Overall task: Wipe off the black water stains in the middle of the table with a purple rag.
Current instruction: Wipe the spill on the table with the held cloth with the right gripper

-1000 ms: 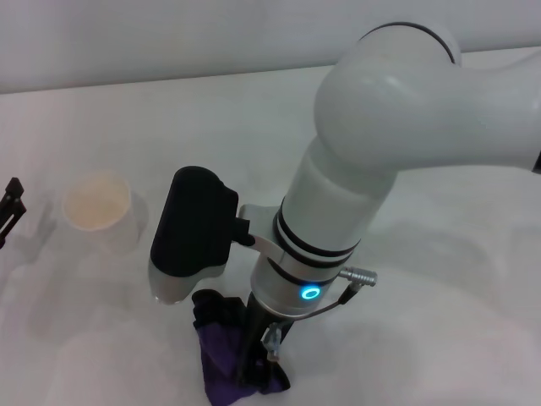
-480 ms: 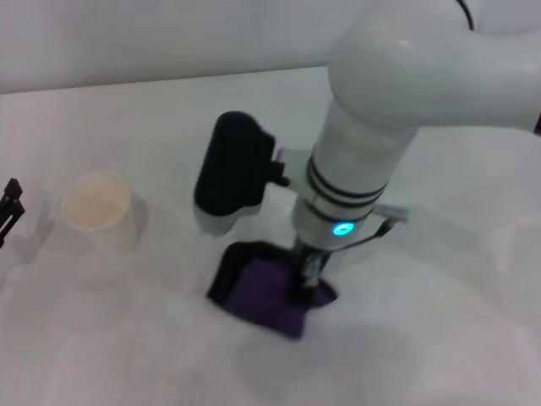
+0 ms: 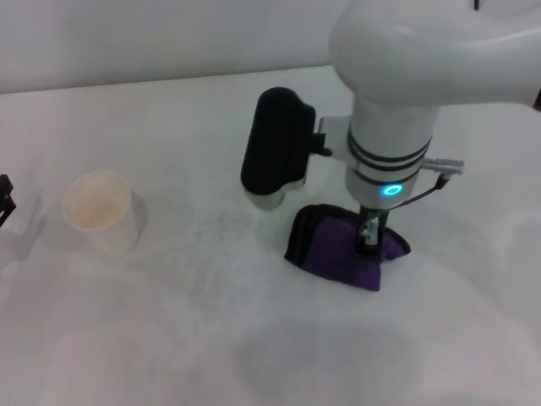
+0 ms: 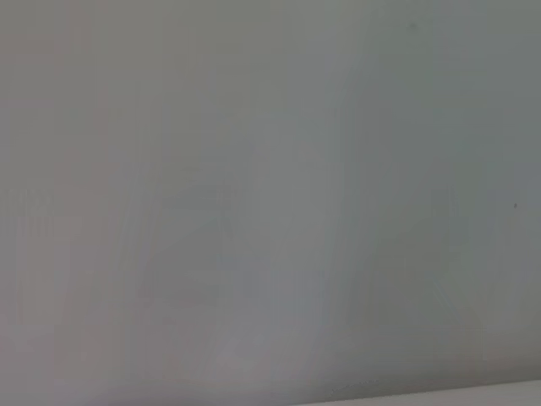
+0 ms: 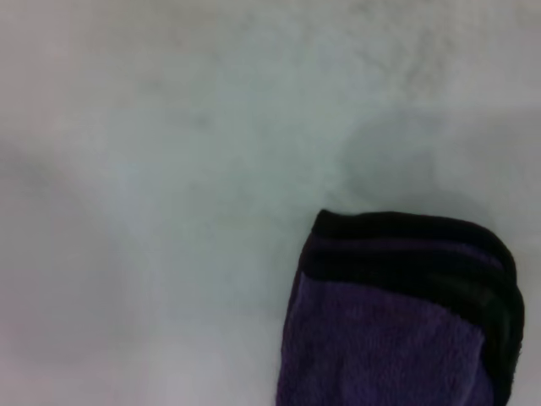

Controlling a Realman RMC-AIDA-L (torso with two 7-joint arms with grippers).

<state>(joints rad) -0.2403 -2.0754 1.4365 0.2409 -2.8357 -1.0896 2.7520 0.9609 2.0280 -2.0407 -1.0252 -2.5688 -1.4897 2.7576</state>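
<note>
The purple rag (image 3: 338,247), deep purple with thick black edging, lies folded on the white table (image 3: 169,338) right of centre. My right gripper (image 3: 369,240) comes straight down onto its right part and is shut on the cloth, pressing it against the tabletop. In the right wrist view the purple rag (image 5: 397,321) fills one corner, with bare table (image 5: 169,169) beside it. The black water stains are not visible in any view. Only a small piece of my left gripper (image 3: 5,196) shows at the far left edge.
A white paper cup (image 3: 98,208) stands upright on the left of the table. Faint grey speckles (image 3: 211,230) lie between the cup and the rag. The left wrist view shows only a plain pale surface.
My right arm has carried the rag from the near edge of the table away from me and to the right. The rag now lies flatter on the table.
</note>
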